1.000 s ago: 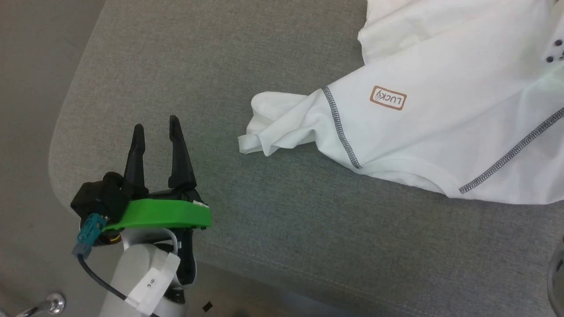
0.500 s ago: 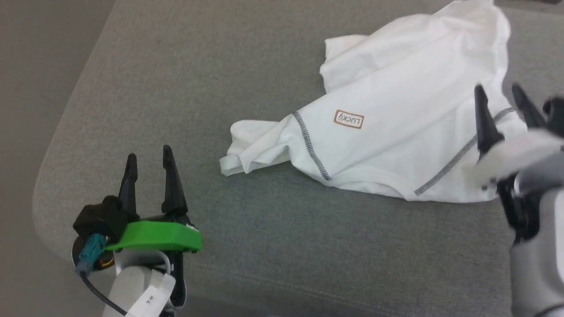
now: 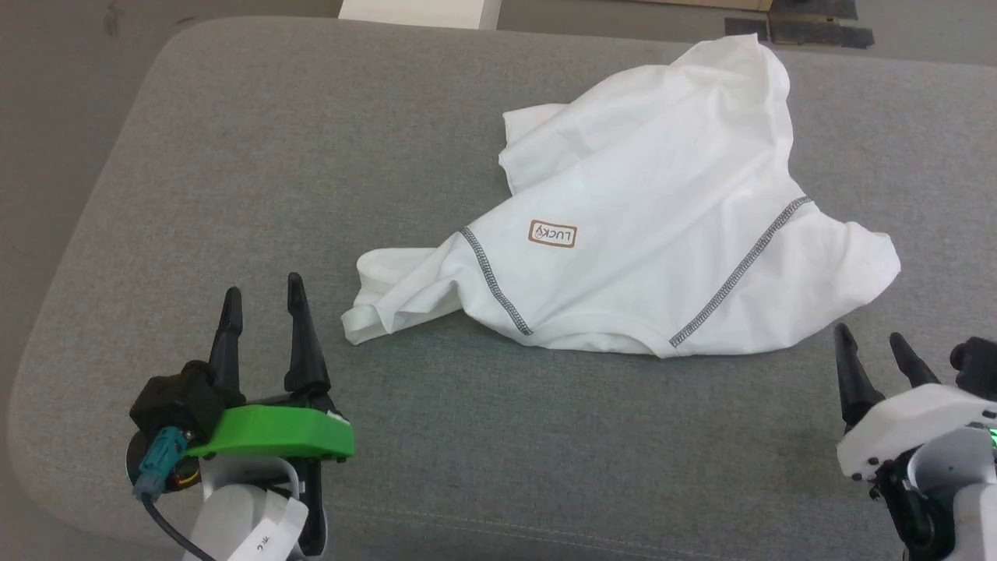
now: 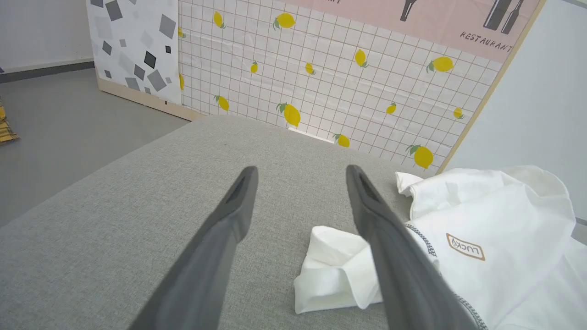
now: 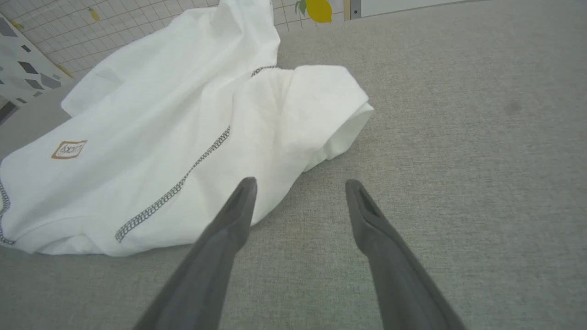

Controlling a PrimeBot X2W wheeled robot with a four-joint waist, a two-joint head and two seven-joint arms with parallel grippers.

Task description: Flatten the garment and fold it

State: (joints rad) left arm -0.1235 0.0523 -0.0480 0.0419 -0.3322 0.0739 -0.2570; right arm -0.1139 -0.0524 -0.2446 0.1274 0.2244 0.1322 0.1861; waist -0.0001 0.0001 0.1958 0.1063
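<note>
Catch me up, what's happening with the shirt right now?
The garment lies rumpled on the grey cushion, logo patch facing up, not yet flattened or folded. The left gripper is open and empty, just short of the bunched sleeve. The right gripper is open and empty too, near the garment's other end. Neither is touching the fabric.

Garment (image 3: 646,210) on cushion (image 3: 311,156), right of centre

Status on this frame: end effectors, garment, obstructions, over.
Left end effector open, empty. Right end effector open, empty, near garment, not touching. Garment crumpled on grey cushion, unfolded. Nothing between them.
</note>
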